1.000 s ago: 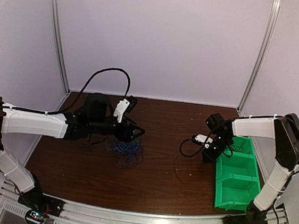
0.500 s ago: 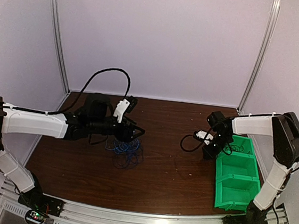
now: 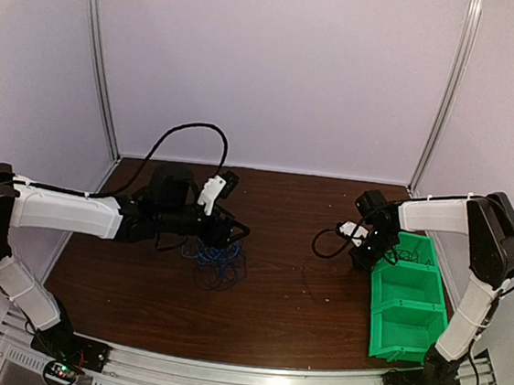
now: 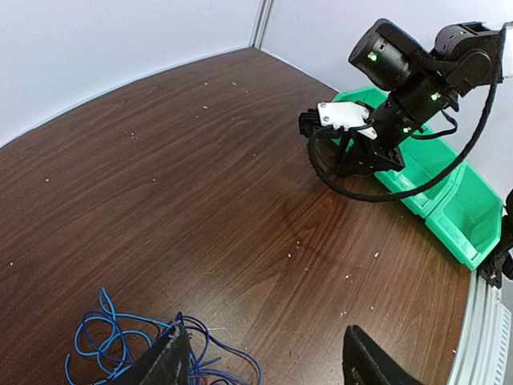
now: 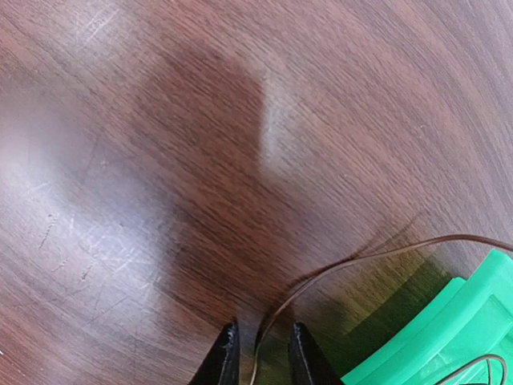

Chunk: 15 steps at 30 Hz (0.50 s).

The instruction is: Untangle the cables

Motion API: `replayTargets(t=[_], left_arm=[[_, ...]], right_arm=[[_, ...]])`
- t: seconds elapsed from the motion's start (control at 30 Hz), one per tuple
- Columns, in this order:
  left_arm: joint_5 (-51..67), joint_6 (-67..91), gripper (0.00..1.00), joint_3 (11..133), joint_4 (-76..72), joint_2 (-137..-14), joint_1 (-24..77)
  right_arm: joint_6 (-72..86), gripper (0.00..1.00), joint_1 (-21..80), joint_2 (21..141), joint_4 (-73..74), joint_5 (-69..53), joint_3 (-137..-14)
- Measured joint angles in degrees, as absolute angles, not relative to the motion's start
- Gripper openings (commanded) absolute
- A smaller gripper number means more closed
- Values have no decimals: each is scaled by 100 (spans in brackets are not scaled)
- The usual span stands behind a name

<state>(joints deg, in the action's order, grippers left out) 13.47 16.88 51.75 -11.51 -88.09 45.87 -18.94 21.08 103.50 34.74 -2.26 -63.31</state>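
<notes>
A loose tangle of bright blue cables lies on the brown table left of centre; it also shows at the bottom left of the left wrist view. My left gripper hovers over the tangle's far edge with its jaws wide open and empty; one fingertip overlaps the blue loops. My right gripper is low over the table beside the green bin. Its jaws stand narrowly apart, with a thin dark cable running between them and curving to the bin.
A green bin with three compartments stands at the right edge, seen also in the left wrist view and the right wrist view. The right arm's thick black cable loops left of its wrist. White walls surround the table.
The left arm has shifted slightly forward over the blue tangle. The right gripper has edged closer to the green bin. Neither gripper's opening has visibly changed.
</notes>
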Motion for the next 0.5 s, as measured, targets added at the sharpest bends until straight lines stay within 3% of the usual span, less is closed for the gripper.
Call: replayTargets(t=[0.13,0.23,0.33,0.5], left_arm=[[1350,1719,66,5177,-1153,-8882,4587],[1352,1734,66,5216,-1125,-8954,4587],[1352,1734,66,5345,-1013,-8997,4587],[1350,1732,66,5557,-926,-8997,4587]], right_arm=[[-1857,26,2108,10350,3463,-128,-6335],[-1824,17,2108,10392,3514,-158,-6386],[-1778,0,2108,10499,3524,-220,-6508],[-1758,0,2099,10589,3597,-456,-6630]])
